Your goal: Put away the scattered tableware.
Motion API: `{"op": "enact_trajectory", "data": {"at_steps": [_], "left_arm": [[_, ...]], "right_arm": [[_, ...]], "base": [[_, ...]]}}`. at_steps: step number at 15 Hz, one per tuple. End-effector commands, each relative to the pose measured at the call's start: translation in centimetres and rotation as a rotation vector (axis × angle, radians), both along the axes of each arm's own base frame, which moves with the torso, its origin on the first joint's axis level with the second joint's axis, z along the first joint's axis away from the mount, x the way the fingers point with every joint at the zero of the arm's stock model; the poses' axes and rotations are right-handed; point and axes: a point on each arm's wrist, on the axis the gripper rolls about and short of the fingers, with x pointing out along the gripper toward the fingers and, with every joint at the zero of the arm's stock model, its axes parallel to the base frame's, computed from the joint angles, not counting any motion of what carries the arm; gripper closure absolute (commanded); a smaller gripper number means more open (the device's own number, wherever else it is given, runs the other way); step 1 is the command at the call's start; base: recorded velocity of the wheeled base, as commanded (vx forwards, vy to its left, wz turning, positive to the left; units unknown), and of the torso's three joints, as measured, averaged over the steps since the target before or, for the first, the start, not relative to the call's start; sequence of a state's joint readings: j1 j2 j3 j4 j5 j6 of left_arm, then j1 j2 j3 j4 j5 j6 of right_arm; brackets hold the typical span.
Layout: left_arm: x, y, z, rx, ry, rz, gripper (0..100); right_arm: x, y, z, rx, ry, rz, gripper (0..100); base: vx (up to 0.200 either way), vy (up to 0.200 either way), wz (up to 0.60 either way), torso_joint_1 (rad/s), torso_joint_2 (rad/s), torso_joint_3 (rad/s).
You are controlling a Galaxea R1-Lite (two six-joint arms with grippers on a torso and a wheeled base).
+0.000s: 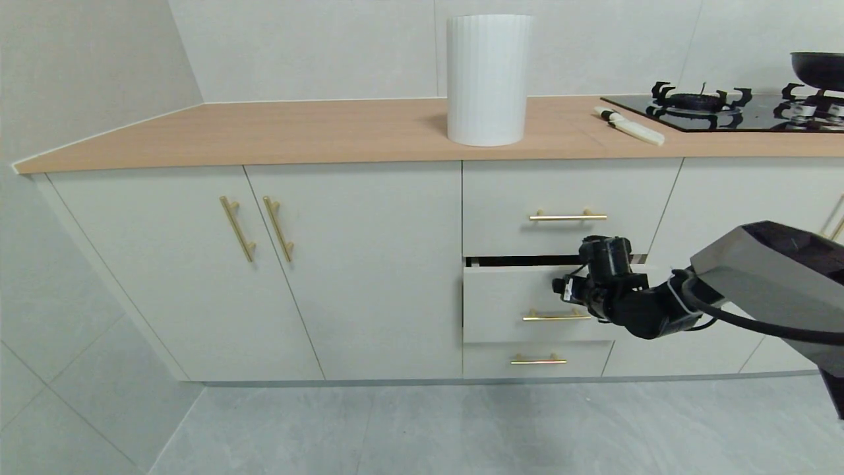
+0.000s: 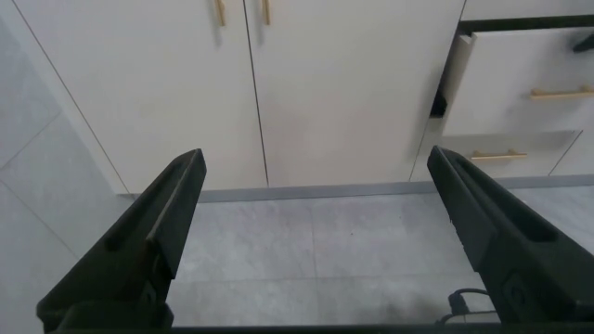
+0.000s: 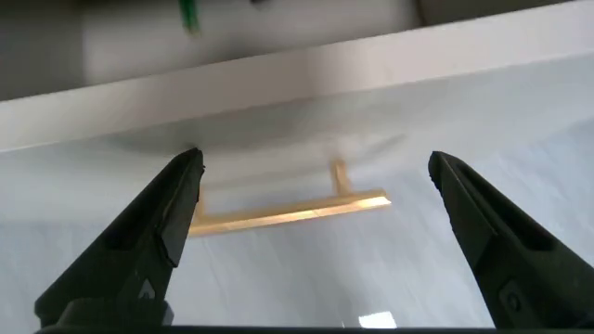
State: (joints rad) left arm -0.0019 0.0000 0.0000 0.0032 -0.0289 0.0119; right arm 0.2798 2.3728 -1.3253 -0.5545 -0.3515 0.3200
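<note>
A pale, knife-like utensil [image 1: 630, 125] lies on the wooden counter [image 1: 297, 132] just left of the hob. Below it the middle drawer [image 1: 514, 297] stands slightly pulled out, with a dark gap above its front. My right gripper [image 1: 575, 290] is right in front of that drawer, just above its gold handle [image 1: 557, 316]. In the right wrist view the right gripper [image 3: 316, 172] is open, with the gold handle [image 3: 288, 213] beyond the gap between its fingers and nothing held. My left gripper [image 2: 316, 167] hangs open and empty low over the floor, facing the cabinet doors.
A tall white ribbed container [image 1: 488, 79] stands mid-counter. A black gas hob [image 1: 725, 105] with a dark pan [image 1: 817, 66] is at the right. Closed drawers sit above [image 1: 567, 216] and below [image 1: 537, 360]. Double doors [image 1: 264, 264] are left; something green [image 3: 190, 14] shows inside the drawer.
</note>
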Motion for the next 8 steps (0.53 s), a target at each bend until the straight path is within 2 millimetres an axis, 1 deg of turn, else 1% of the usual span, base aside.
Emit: {"op": "enact_trajectory", "data": {"at_steps": [1, 5, 8], "left_arm": [[0.0, 0.0, 0.0, 0.0, 0.0, 0.0, 0], [0.0, 0.0, 0.0, 0.0, 0.0, 0.0, 0], [0.0, 0.0, 0.0, 0.0, 0.0, 0.0, 0]], "right_arm": [[0.01, -0.31, -2.23, -0.01, 0.029, -0.004, 0], [0.61, -0.14, -2.26, 0.014, -0.048, -0.001, 0], [0.89, -0.05, -2.03, 0.026, -0.072, -0.001, 0]], "base": [[0.0, 0.0, 0.0, 0.0, 0.0, 0.0], [0.0, 0.0, 0.0, 0.0, 0.0, 0.0], [0.0, 0.0, 0.0, 0.0, 0.0, 0.0]]}}
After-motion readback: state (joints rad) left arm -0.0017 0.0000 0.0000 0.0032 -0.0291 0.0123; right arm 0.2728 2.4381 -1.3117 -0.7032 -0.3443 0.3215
